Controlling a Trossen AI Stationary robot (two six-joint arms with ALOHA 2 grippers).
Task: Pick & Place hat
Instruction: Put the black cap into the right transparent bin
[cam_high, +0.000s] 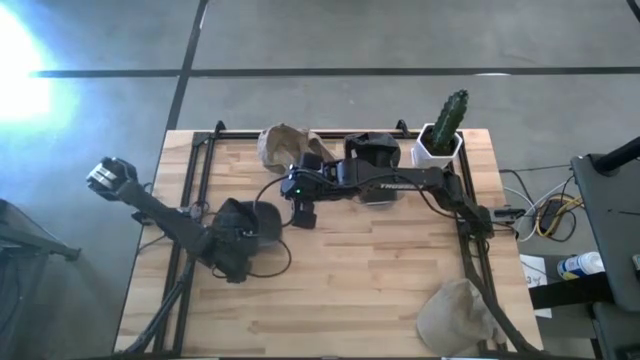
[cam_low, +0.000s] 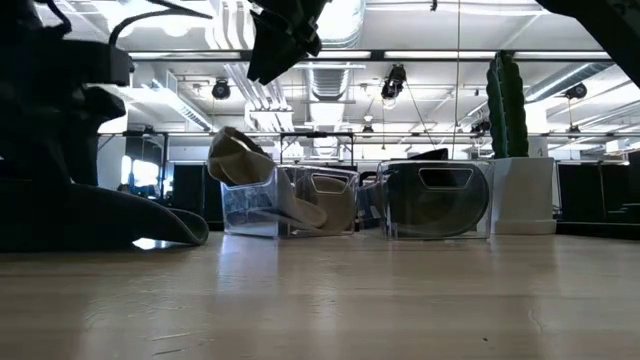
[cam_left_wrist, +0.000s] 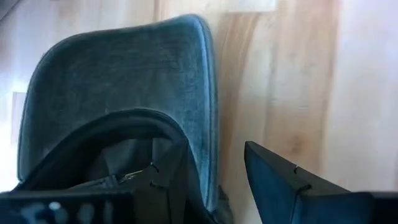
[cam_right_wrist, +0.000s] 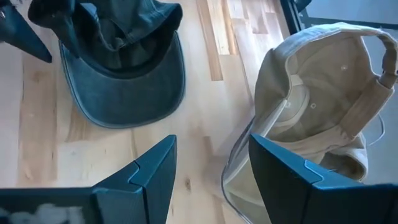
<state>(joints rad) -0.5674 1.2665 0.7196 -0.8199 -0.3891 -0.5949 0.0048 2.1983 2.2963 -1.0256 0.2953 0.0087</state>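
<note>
On the left part of the wooden tabletop (cam_high: 380, 270), a dark cap (cam_high: 262, 222) is seen lying flat, with its brim pointing toward the middle. The left gripper (cam_high: 238, 238) is placed low over this cap. In the left wrist view its fingers (cam_left_wrist: 277, 177) are spread apart, one finger over the cap's crown and the other over bare wood just beside the brim edge; the cap is not clamped.

Further to the right, the right gripper (cam_high: 303, 214) is held above the tabletop, near the dark cap's brim. Its two fingers (cam_right_wrist: 155, 168) are apart and nothing is held between them.

Behind it, at the far edge, a beige cap (cam_high: 283, 145) is seen resting in a clear bin (cam_low: 290, 200), and a second clear bin (cam_low: 437, 200) with dark contents stands beside it. To the right of these a cactus in a white pot (cam_high: 442, 132) is standing upright. Another beige cap (cam_high: 455, 312) is lying at the near right corner.
</note>
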